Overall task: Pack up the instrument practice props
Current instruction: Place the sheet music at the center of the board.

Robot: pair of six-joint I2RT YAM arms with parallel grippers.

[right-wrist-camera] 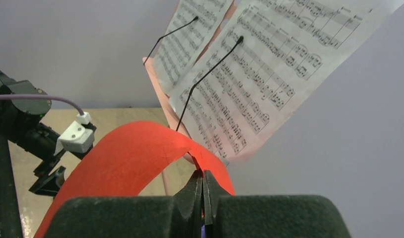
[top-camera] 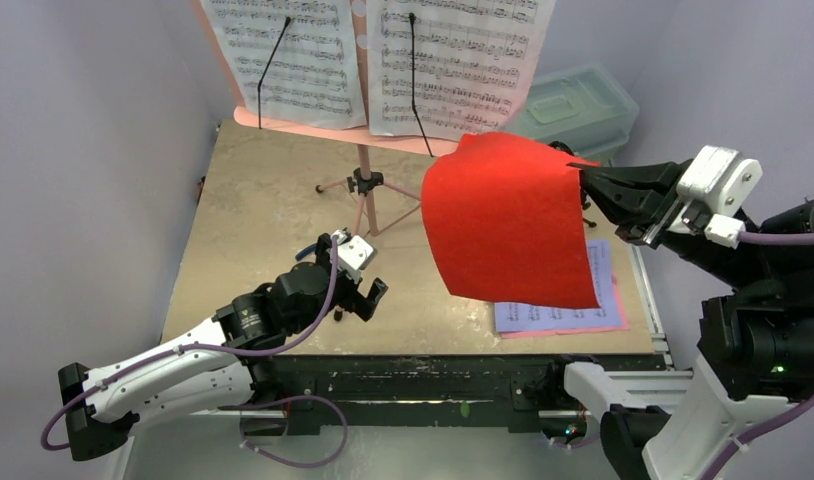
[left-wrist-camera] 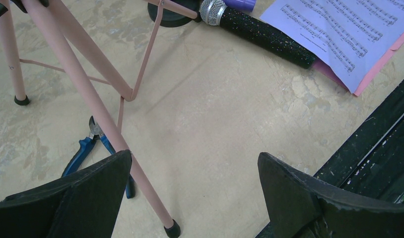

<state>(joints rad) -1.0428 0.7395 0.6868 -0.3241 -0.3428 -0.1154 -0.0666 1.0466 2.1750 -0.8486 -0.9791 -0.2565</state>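
Note:
My right gripper [top-camera: 586,186] is shut on the edge of a red sheet [top-camera: 508,220] and holds it in the air over the table's right side; the right wrist view shows the jaws [right-wrist-camera: 203,174] pinching the curled red sheet [right-wrist-camera: 125,158]. The pink music rack [top-camera: 365,180] stands at the back with two white sheets [top-camera: 293,55] on its panel. A lavender sheet [top-camera: 573,312] lies at the front right. My left gripper [top-camera: 355,285] is open and empty by the rack's legs [left-wrist-camera: 91,84]. The black silver-headed mic [left-wrist-camera: 264,34], the purple mic's end [left-wrist-camera: 239,4] and a black support base [left-wrist-camera: 170,17] lie ahead of it.
Blue-handled pliers [left-wrist-camera: 83,148] lie on the table under a rack leg, beside my left finger. A translucent greenish lidded box [top-camera: 568,105] stands at the back right. A pink sheet edge [left-wrist-camera: 383,59] shows under the lavender one. The table's black front edge [left-wrist-camera: 369,148] is close.

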